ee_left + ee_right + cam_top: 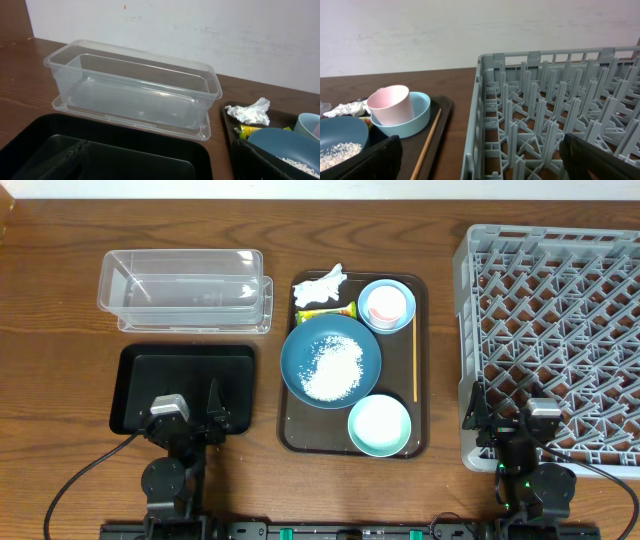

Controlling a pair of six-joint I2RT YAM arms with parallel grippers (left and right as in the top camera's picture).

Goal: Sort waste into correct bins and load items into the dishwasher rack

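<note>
Waste is found entirely on the brown serving tray (398, 370). Loose rice grains (333, 368) are spread across the bottom of the dark blue bowl (295, 355). A crumpled tissue (320, 288) and a yellow-green snack wrapper (328, 313) are lodged just behind that bowl, in the tray's far-left corner. Beside them the pink cup (392, 104) is nested inside the light blue bowl (422, 115). The mint-green bowl (379, 424) is set at the near end, with nothing seen in it. A thin wooden stick (415, 365) is laid along the tray's right edge.

No item is judged to be sorted yet. Rice could be scattered over the table if the dark blue bowl were tipped before being carried above a bin. The wrapper, lying close against the rim, could be dragged along when that bowl is lifted. The cup could be shaken loose if the nested pair were raised as one. The clear tub (110, 285) looks light and might be shoved by a low approach.

That tub and the black tray (130, 380), both to the left, are seen with nothing inside. No dish is held by the dishwasher rack (465, 330) on the right. The left gripper (190, 418) is poised over the black tray's near edge and the right gripper (508, 425) over the rack's near-left corner. The fingers of each are spread wide, with nothing between them.
</note>
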